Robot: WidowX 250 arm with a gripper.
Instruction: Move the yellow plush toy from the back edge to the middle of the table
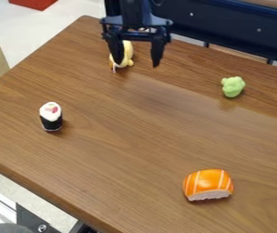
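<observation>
Gripper [137, 65] empty, fingers apart; yellow toy [127, 54] nearest it, toward table's [116, 164] far edge; green toy [233, 86] likewise; maki [51, 116] toward left edge; nigiri [207, 184] toward near edge; 0 of 4 gripped.

Small yellow toy [127, 51], rounded and elongated, with a knob-like bump low on one side and an orange-brown patch on the other. It lies on the tabletop [122, 154], toward the far edge, partly hidden behind one finger of the gripper [137, 64]; its exact kind is indistinct.
</observation>
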